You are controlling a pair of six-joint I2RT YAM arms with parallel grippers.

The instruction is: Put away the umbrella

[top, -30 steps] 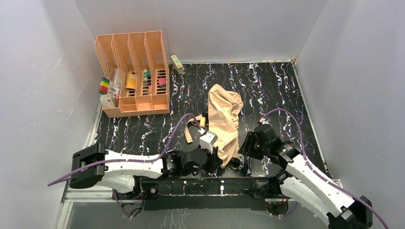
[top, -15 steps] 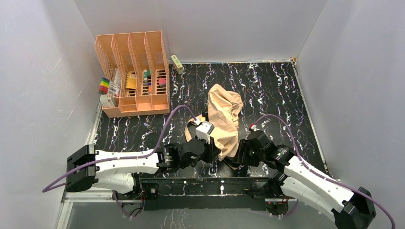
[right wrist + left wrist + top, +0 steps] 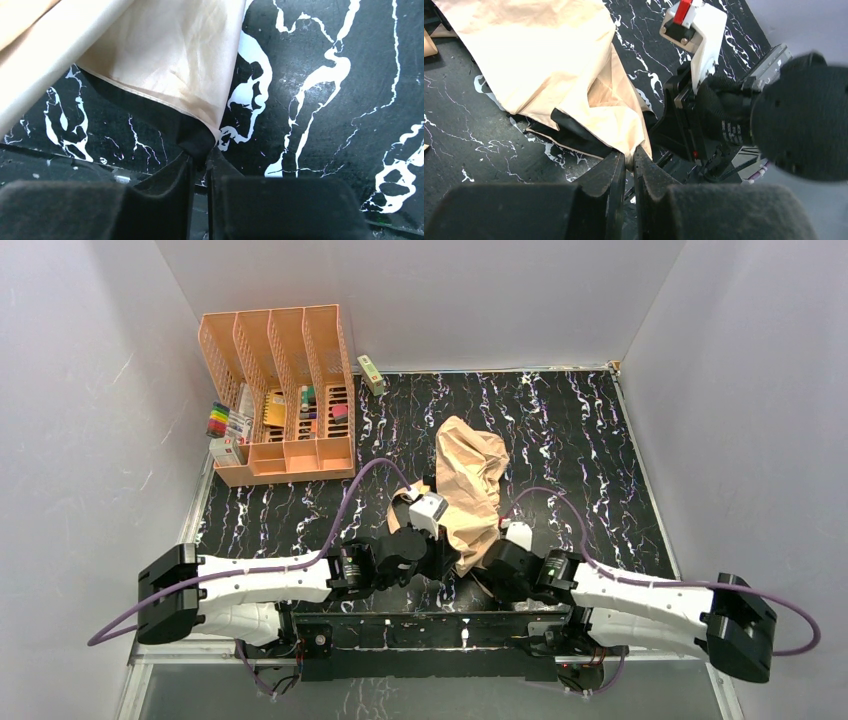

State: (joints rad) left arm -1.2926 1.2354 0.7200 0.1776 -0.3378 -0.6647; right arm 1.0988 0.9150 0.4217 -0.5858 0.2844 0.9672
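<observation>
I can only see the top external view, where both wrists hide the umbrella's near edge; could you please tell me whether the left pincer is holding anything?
Observer: Yes. In the left wrist view, the left pincer is shut on a pointed corner of the pale peach-tan fabric folding umbrella.
Operator: Thank you. And the right one, please?
Observer: In the right wrist view, the right pincer is shut on another corner, where the black lining shows beneath the peach edge.
</observation>
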